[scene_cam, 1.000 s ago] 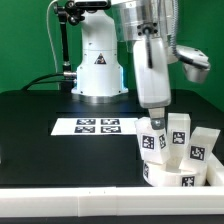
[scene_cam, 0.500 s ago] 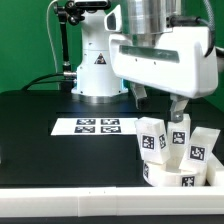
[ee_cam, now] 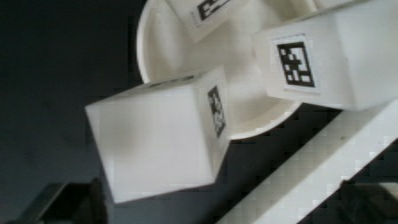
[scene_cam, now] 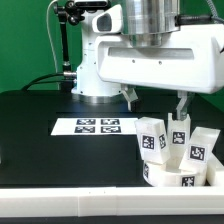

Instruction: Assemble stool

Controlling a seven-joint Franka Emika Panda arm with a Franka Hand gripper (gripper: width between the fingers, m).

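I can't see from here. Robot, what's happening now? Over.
Gripper open, holding nothing, above the stool legs. Legs stand bunched beside the round seat. Marker board lies apart, nothing blocking.

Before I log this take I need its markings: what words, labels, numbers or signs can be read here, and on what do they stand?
No readable words or numbers anywhere.
Robot base: a triangular warning sign, its symbol too small to read.
Marker board: four black-and-white square tags, patterns only, no text.
Stool legs: square tags, patterns only.
Seat: square tags on its rim, too small to read.
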